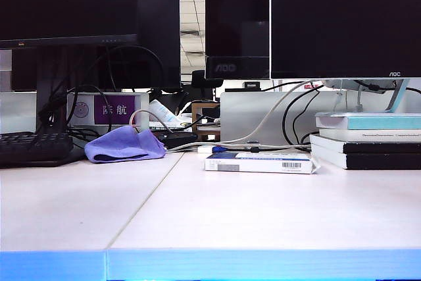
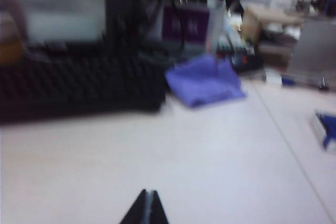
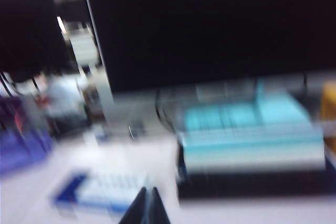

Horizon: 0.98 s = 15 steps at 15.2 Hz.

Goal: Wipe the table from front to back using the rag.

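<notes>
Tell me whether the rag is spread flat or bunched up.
Bunched up: the rag lies in a rumpled, folded heap on the table beside the keyboard, untouched; both grippers, left and right, are shut.

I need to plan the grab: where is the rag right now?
In the exterior view the rag lies bunched at the back left of the table, just right of the black keyboard and below the purple sign.

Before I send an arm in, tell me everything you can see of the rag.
The rag is a soft lavender-purple cloth, bunched into a low folded heap, not spread flat. It lies far back on the left half of the table, beside the black keyboard, just left of the seam line. Cables run close behind it. Neither gripper touches it; it looks dry and clean.
</notes>
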### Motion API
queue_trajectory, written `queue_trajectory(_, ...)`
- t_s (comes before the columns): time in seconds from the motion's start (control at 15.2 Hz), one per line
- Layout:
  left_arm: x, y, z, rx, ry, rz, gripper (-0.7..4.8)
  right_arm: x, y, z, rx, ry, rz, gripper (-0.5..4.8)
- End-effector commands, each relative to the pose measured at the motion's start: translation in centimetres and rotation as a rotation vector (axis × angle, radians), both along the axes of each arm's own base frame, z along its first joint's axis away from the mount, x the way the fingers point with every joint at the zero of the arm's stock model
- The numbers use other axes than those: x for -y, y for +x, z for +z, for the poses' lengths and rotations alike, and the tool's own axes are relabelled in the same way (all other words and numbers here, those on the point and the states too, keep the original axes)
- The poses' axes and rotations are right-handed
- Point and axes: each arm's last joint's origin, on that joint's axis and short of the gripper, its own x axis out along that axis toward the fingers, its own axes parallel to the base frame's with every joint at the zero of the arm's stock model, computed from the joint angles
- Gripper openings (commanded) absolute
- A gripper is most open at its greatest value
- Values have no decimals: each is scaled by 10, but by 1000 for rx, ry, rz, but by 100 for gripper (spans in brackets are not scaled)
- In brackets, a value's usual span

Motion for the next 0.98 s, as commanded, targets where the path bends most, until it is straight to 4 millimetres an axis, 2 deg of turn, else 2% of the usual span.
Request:
queue_trajectory(0.07,0,3,26,16,-7,8,-5,-3,-1,44,50,-5,103,-2)
queue_trajectory(0.13,0,6,37,18,-7,8,-5,-4,1,58,54,-12,144,-2)
queue_trajectory(0.26,1,18,68,24,-7,12,-5,-10,15,101,57,-28,253,-2)
queue_trajectory(0.46,3,43,108,1,-6,6,-5,-17,36,141,68,-46,373,-2)
queue_trajectory(0.52,4,52,117,-13,-5,-3,-5,-19,41,147,65,-48,399,-2)
queue_trajectory(0.59,11,73,130,-48,-2,-37,-5,-30,53,151,50,-60,473,-2)
queue_trajectory(0.72,25,99,136,-100,9,-95,-5,-48,64,146,22,-108,567,-2)
queue_trajectory(0.85,43,125,133,-165,24,-154,-5,-75,72,137,-34,-139,697,-2)
queue_trajectory(0.98,58,152,120,-209,36,-191,-5,-108,75,123,-102,-228,740,-2)
